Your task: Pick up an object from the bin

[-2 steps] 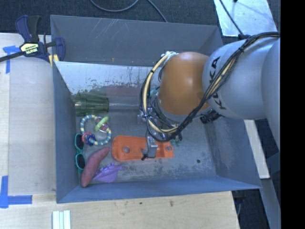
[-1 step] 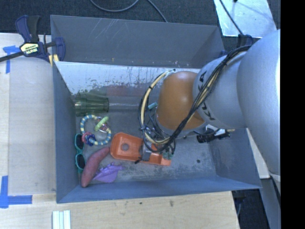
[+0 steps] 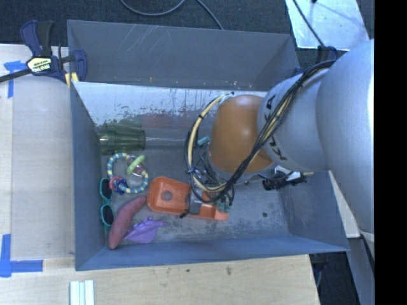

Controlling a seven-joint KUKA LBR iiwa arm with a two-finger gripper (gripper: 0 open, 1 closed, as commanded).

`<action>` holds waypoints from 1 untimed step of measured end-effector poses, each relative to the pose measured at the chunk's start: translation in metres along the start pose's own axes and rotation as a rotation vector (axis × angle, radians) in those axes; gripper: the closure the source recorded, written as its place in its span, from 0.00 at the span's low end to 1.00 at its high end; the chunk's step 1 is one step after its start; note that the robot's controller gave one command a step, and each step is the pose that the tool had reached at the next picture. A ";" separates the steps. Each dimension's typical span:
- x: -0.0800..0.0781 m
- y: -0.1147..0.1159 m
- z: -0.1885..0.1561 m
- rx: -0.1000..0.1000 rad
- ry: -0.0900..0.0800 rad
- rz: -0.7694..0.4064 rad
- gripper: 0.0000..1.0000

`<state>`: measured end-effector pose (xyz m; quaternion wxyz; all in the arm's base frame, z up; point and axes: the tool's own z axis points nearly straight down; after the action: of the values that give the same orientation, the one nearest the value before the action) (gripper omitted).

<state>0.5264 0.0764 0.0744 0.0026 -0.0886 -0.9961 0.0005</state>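
Nothing looks lifted yet. The gripper is low beside the right end of an orange plastic toy with a round hole, near the grey metal bin's front wall; apart or clamped, one cannot tell. A pink tuber-shaped toy crowds the left; bare floor lies rightward
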 end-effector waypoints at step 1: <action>0.006 -0.005 -0.031 0.003 0.008 -0.025 1.00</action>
<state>0.5200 0.0730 0.1054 0.0068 -0.0762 -0.9971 0.0014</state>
